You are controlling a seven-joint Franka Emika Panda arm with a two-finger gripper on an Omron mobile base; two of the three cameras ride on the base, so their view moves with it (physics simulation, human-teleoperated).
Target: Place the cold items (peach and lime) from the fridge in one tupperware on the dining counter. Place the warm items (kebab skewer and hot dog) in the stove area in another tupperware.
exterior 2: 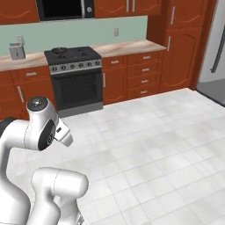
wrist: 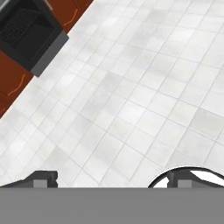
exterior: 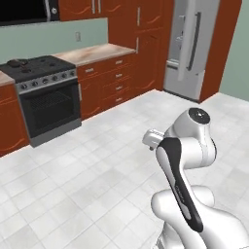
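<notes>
My gripper (wrist: 113,179) is open with nothing between its fingertips (wrist: 43,178), and it points down at the white tiled floor (wrist: 144,87). The stove area holds a dark stove (exterior: 41,73) (exterior 2: 74,59) among red-brown cabinets, with a small dark item on its burners (exterior: 17,63). The oven front (wrist: 30,35) shows at the top left of the hand view. At the far right stands the tall grey fridge (exterior: 189,48) (exterior 2: 215,52). The peach, lime, kebab skewer, hot dog, both tupperware and the dining counter are out of view.
Red-brown drawers and cabinets (exterior: 109,80) (exterior 2: 136,77) line the wall between stove and fridge under a light worktop (exterior: 97,51). A toaster (exterior 2: 17,52) sits on the worktop left of the stove, and a microwave (exterior 2: 66,9) hangs above. Open tiled floor (exterior: 87,165) lies ahead.
</notes>
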